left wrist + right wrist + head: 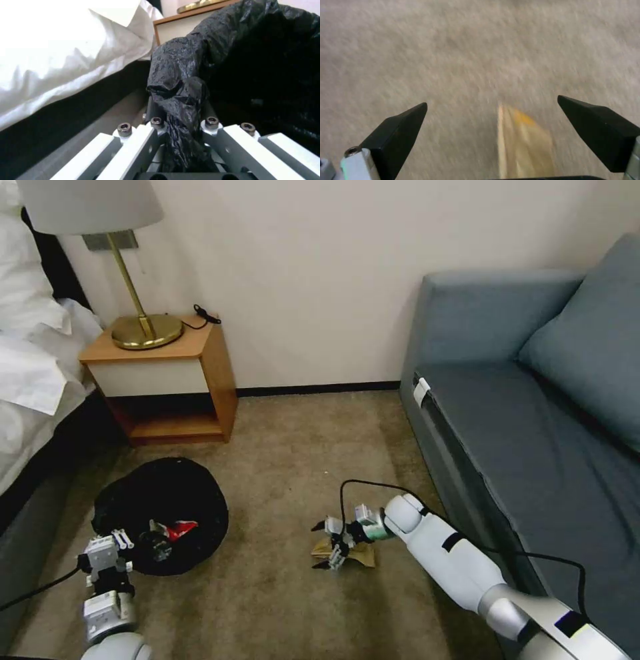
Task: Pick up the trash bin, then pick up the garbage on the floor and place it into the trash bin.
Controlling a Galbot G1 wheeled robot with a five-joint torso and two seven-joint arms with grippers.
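The trash bin (163, 493), lined with a glossy black bag, is held up off the carpet at the left. A red-and-white wrapper (179, 528) lies inside it. My left gripper (125, 545) is at the bin's near rim, shut on a fold of the black bag (181, 100). A brown paper scrap (357, 555) lies on the carpet in the middle. My right gripper (319, 545) hangs just over the scrap's left end, open, with its black fingertips spread. In the right wrist view the paper scrap (523, 142) shows between the fingers of the right gripper (491, 103), close to the carpet.
A wooden nightstand (167, 380) with a brass lamp (143, 330) stands against the wall behind the bin. The bed (27, 373) with white sheets runs along the left. A grey-blue sofa (533, 433) fills the right side. Open carpet (287, 460) lies between.
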